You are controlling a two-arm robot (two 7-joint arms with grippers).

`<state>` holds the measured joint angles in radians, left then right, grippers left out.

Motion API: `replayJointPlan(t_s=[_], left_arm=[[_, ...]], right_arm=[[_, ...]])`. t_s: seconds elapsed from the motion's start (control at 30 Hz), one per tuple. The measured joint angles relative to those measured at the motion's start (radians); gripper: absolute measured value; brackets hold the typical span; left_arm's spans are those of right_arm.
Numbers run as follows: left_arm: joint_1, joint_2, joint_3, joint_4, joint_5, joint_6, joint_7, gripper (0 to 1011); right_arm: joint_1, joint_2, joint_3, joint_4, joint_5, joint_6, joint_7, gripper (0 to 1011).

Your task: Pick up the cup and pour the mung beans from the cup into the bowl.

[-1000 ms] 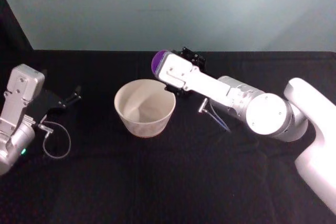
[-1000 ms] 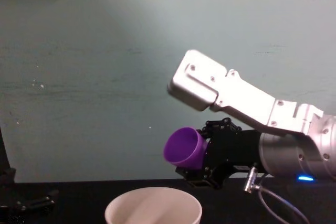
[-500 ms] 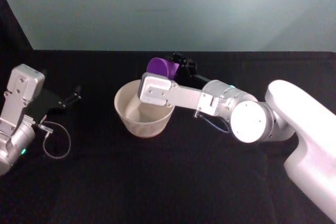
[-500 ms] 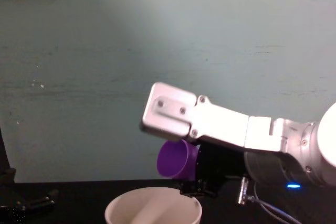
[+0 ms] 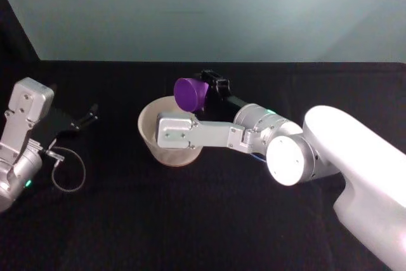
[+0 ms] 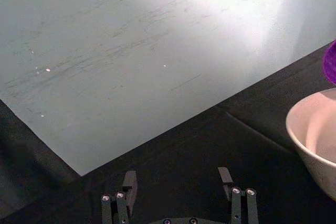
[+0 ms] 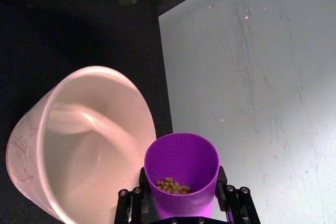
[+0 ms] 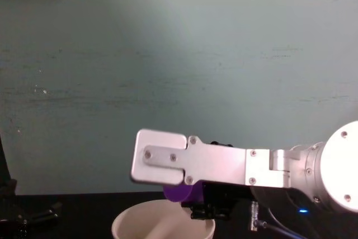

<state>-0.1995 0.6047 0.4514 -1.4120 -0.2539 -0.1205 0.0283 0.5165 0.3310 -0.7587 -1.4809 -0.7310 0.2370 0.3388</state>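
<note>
The right tool (image 7: pixel 181 179) is clamped on the cup (image 5: pixel 189 95), tipping it just above the bowl (image 5: pixel 147 132) at 1 o'clock on its rim so the mouth leans over the hollow; the mung beans (image 7: pixel 172 185) lie deep in the cup and the bowl looks empty, so the pour seems not yet under way. The left tool (image 6: pixel 178 179), fingers spread and empty, sits parked at the bowl's 9 o'clock, clear of the work. Black cloth covers the table (image 5: pixel 158 220); a pale green wall (image 5: pixel 190 11) stands behind

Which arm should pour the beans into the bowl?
The right. The right gripper holds the purple cup, mung beans inside, tilted over the bowl. The left gripper sits off to the side, jaws open, empty.
</note>
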Motion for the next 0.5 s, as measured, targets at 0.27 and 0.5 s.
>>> replayJointPlan(t_s=[0.27,0.5], left_arm=[[0.0,0.0,0.0,0.0,0.0,0.0,0.0,1000],[0.0,0.0,0.0,0.0,0.0,0.0,0.0,1000]], right_arm=[[-0.003,-0.004,-0.019,0.002,-0.066,-0.001,-0.005,723],[-0.008,-0.004,-0.03,-0.003,-0.121,-0.003,-0.005,722]])
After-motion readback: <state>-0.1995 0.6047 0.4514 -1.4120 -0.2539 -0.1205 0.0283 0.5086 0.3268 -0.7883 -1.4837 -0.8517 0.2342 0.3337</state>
